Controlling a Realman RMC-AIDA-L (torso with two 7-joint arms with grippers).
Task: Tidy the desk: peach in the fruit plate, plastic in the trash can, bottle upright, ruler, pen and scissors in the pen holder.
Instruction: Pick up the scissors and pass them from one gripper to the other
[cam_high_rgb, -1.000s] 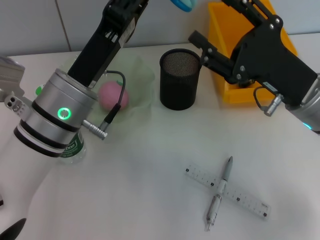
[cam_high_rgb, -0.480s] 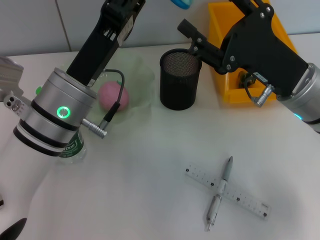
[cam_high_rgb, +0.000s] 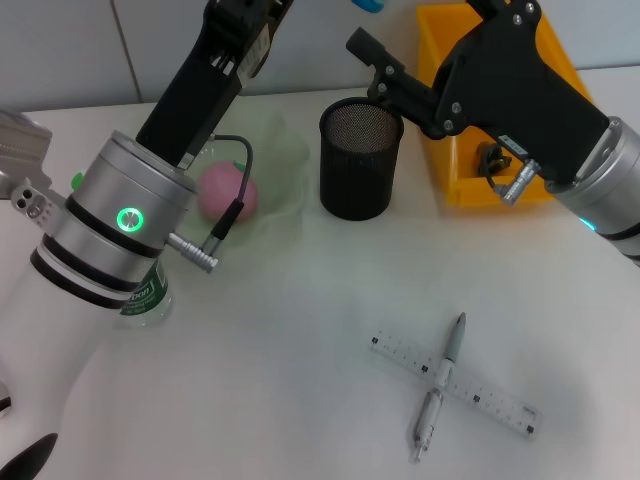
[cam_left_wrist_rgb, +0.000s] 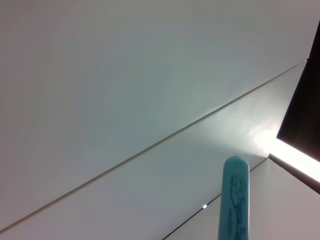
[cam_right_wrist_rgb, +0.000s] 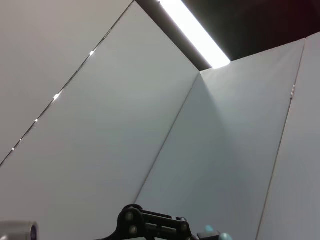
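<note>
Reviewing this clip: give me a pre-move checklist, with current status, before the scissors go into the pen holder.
1. Pen holder upright, mouth unobstructed: ok.
2. Scissors held by an arm: a teal handle shows in the left wrist view, but the grasp is out of sight: cannot tell.
3. Right arm clear of the pen holder: ok, it is held high above the desk.
4. Peach in the fruit plate: ok.
5. Pen and ruler stowed: not ok, crossed on the desk.
</note>
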